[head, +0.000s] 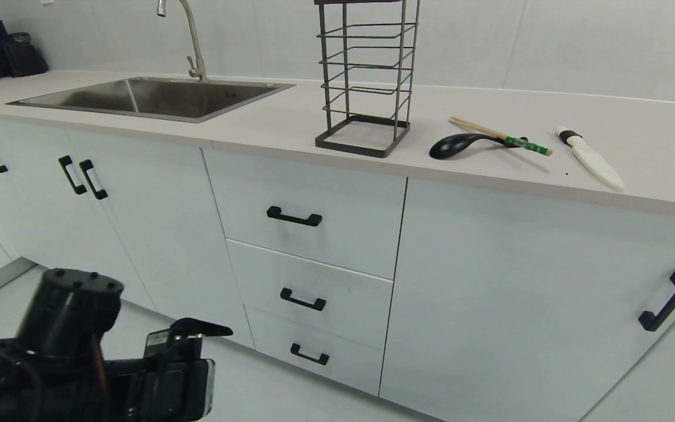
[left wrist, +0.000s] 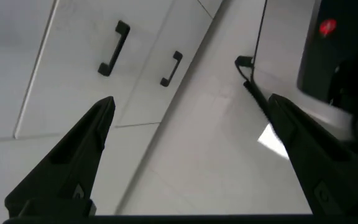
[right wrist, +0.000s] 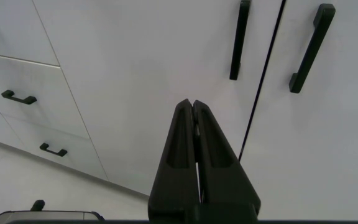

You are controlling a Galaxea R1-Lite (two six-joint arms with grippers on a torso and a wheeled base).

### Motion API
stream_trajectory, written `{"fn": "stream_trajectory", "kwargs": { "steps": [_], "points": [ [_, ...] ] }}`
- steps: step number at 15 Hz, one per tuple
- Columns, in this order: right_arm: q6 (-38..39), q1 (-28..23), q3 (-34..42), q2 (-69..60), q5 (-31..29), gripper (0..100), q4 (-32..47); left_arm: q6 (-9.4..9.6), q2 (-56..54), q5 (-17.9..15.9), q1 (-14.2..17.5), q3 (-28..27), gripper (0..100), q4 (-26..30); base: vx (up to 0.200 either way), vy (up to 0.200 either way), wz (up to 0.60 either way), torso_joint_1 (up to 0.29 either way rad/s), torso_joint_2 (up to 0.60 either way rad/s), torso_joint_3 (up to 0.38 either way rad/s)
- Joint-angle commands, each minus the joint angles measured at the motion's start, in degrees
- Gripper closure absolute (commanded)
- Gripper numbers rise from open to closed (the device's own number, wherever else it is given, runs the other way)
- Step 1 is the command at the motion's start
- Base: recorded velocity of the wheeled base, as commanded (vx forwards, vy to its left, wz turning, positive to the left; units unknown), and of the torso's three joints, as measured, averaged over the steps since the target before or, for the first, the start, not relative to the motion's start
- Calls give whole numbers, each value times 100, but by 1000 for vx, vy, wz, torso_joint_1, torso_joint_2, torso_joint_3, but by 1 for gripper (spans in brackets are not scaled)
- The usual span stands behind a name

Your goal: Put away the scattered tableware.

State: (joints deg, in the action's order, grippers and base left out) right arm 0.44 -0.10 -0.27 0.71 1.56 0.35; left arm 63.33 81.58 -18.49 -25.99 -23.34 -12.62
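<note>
Left tool (left wrist: pixel 191 101) spread wide, right tool (right wrist: pixel 192 104) clenched; spoon (head: pixel 460 145), chopsticks (head: pixel 498 136), knife (head: pixel 589 158) lie on counter (head: pixel 255 126) beside wire rack (head: pixel 350 149).

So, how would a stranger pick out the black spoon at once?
Find the tall wire rack on the pale countertop, right of the sink. Just right of its base lies the black spoon, bowl toward the rack. It alone is all black: the chopsticks by its handle are wooden, the knife farther right white.
</note>
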Motion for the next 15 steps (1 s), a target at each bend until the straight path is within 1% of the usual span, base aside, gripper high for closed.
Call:
{"fn": "stream_trajectory", "kwargs": {
  "steps": [1, 4, 7, 10, 12, 14, 15],
  "points": [
    [0, 1, 0, 8, 2, 100, 0, 936, 1325, -5, -38, -601, 0, -30, 0, 0, 0, 0, 0, 0],
    [0, 1, 0, 8, 2, 100, 0, 953, 1712, 48, -20, -645, 0, -153, 0, 0, 0, 0, 0, 0],
    [0, 1, 0, 8, 2, 100, 0, 953, 2363, 109, 85, -1032, 0, -408, 0, 0, 0, 0, 0, 0],
    [0, 10, 0, 8, 2, 100, 0, 979, 2987, 109, 235, -1515, 0, -452, 0, 0, 0, 0, 0, 0],
    [0, 1, 0, 8, 2, 100, 0, 988, 3382, 109, 244, -1761, 0, -505, 0, 0, 0, 0, 0, 0],
    [0, 1, 0, 8, 2, 100, 0, 979, 3663, 118, 244, -1902, 0, -689, 0, 0, 0, 0, 0, 0],
    [0, 1, 0, 8, 2, 100, 0, 979, 3848, 127, 235, -2078, 0, -751, 0, 0, 0, 0, 0, 0]
  ]
}}
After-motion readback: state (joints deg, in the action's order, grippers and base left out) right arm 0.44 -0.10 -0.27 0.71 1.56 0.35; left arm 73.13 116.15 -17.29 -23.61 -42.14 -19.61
